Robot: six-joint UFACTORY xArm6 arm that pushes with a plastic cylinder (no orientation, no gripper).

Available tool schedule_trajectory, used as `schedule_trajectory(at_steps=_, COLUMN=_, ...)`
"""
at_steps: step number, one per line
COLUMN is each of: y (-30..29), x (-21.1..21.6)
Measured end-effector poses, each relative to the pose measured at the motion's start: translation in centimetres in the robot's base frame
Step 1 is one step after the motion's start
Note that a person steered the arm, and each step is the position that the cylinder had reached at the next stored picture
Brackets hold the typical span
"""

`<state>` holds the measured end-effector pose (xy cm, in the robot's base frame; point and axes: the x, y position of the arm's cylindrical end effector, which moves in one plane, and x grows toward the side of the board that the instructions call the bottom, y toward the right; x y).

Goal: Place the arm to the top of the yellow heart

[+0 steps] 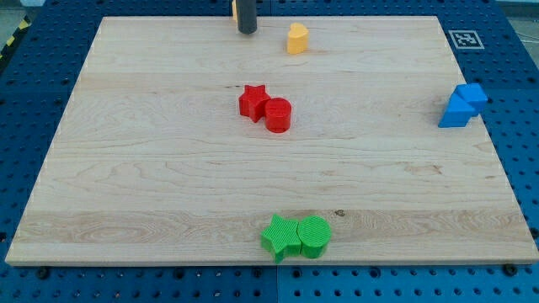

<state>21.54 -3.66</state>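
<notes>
The yellow heart (297, 39) lies near my tip (247, 32), toward the view's right of it and apart. My tip is a plain rod without jaws.

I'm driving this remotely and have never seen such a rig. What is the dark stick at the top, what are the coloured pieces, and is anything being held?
You have one camera view, looking down over a wooden board on a blue perforated table. The dark stick is the arm's rod; it has no fingers, so nothing is held. It only pushes blocks by sliding. My tip rests near the view's top edge, just to the view's left of the yellow heart and apart from it. In the middle a red star touches a red cylinder. At the view's bottom a green star touches a green cylinder. A blue block sits at the view's right.
</notes>
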Motion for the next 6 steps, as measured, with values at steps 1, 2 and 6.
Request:
schedule_trajectory(at_steps=1, y=1.4, x=-0.6)
schedule_trajectory(at_steps=2, y=2.5, x=-0.6)
schedule_trajectory(at_steps=6, y=7.9, x=-2.1)
